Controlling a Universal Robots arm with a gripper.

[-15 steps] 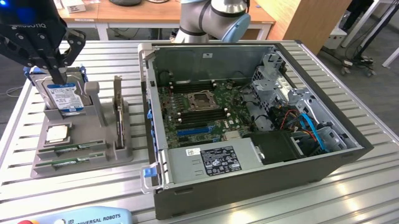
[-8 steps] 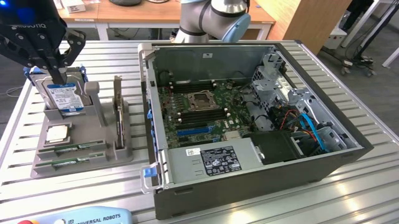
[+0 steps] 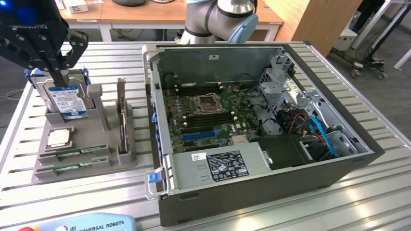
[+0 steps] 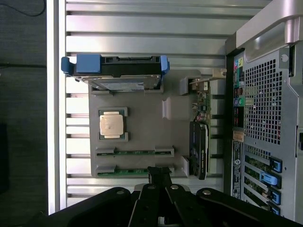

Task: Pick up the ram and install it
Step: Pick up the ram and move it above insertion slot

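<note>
Two ram sticks along holder edge; closed gripper empty, hovering above, unobstructed.

You have clear descent from above onto the two ram sticks standing on edge in the gray holder. An upright hard drive walls the holder's end opposite them. An upright expansion card fences the side facing the open case. Inside, you meet the case walls, with a drive cage and cables on the exterior view's right.
</note>
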